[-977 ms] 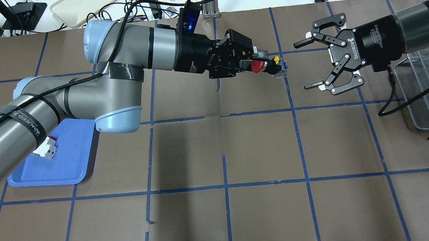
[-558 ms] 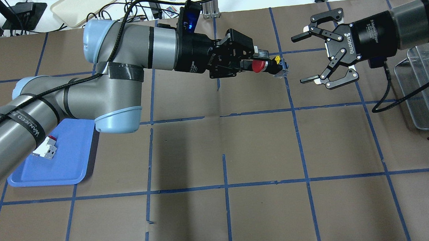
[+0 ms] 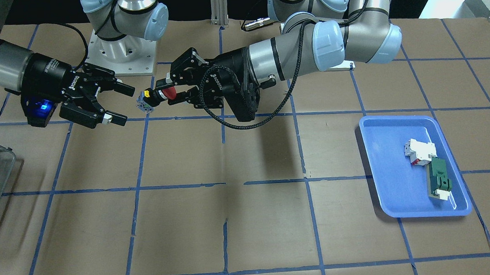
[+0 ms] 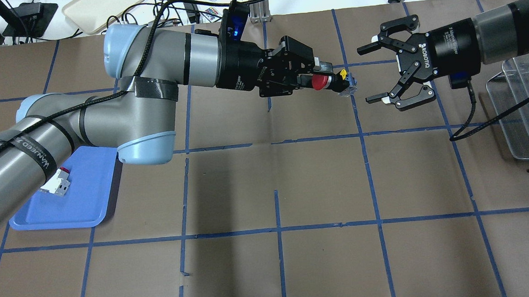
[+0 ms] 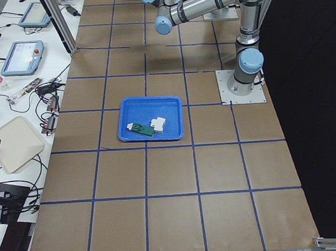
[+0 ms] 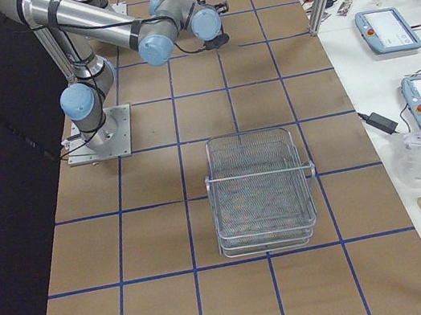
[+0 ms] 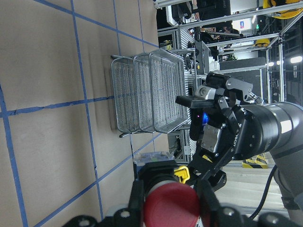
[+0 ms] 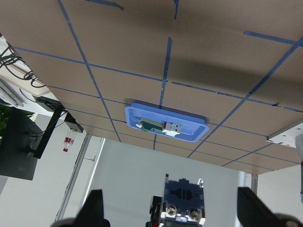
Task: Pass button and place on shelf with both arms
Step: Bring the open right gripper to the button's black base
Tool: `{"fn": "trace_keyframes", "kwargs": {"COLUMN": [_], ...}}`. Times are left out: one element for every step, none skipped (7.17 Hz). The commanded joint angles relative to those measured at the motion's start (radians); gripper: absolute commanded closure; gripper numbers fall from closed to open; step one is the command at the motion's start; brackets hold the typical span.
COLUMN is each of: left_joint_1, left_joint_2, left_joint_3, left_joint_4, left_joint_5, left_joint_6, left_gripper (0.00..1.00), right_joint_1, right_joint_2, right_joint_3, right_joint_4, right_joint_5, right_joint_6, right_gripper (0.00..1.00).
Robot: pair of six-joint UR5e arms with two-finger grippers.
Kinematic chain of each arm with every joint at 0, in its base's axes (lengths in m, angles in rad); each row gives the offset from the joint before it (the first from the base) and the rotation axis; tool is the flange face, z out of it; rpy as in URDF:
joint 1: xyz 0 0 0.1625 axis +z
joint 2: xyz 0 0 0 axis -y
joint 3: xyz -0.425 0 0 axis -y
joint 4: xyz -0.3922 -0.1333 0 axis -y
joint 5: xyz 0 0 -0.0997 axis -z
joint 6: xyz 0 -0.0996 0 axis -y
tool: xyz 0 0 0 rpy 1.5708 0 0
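Handover was pending: the left black two-finger tool (image 4: 316, 78) clamped the red-capped, yellow-collared push-button (image 4: 330, 82) above the bench (image 4: 320, 177). The right tool (image 4: 368, 75) gaped wide just beyond its base, not touching. Transfer and placing on the grey wire-mesh shelf (image 4: 521, 130) behind it remained.

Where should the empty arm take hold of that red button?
Probably by its bluish-grey base, coming straight in from the free end. The left tool clamps the button at its red cap, so only the base sticks out, pointing toward the open right tool.
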Motion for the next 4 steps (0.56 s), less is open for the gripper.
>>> {"fn": "trace_keyframes", "kwargs": {"left_joint_1": [0.000, 0.000, 0.001, 0.003], "left_joint_2": [-0.001, -0.001, 0.001, 0.001], "left_joint_3": [0.002, 0.002, 0.002, 0.003], "left_joint_4": [0.000, 0.000, 0.000, 0.000], "left_joint_5": [0.000, 0.000, -0.001, 0.000], "left_joint_6": [0.000, 0.000, 0.000, 0.000], "left_gripper": [1.00, 1.00, 1.00, 1.00], "right_joint_1": [0.006, 0.030, 0.077, 0.086], "right_joint_2": [0.001, 0.001, 0.002, 0.004], "right_joint_3": [0.007, 0.007, 0.006, 0.007], "right_joint_4": [-0.060, -0.069, -0.095, -0.124], "right_joint_5": [-0.004, -0.001, 0.000, -0.001], "right_joint_6": [0.080, 0.087, 0.125, 0.145], "right_gripper": [0.00, 0.00, 0.00, 0.00]}}
